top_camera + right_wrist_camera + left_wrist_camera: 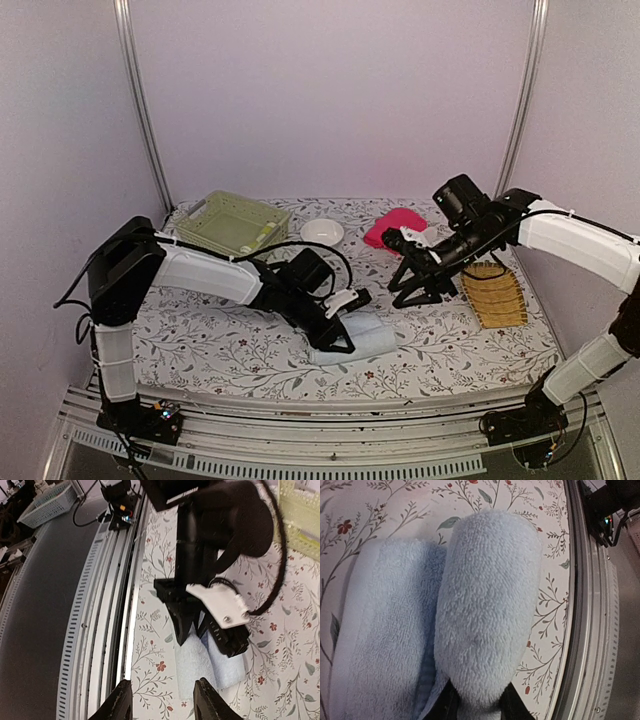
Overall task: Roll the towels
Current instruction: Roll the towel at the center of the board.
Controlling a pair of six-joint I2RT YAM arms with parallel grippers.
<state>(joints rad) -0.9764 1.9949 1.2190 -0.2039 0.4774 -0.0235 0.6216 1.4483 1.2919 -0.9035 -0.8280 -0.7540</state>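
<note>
On the floral-print table (200,350), near its front centre, turn the half-rolled pale blue fleece towel (368,338) tightly and evenly, with the left gripper (335,338) clamped on the roll's end and the right gripper (162,687) hovering nearby, fingers spread and empty.

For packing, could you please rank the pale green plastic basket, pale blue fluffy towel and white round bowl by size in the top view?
1. pale green plastic basket
2. pale blue fluffy towel
3. white round bowl
</note>
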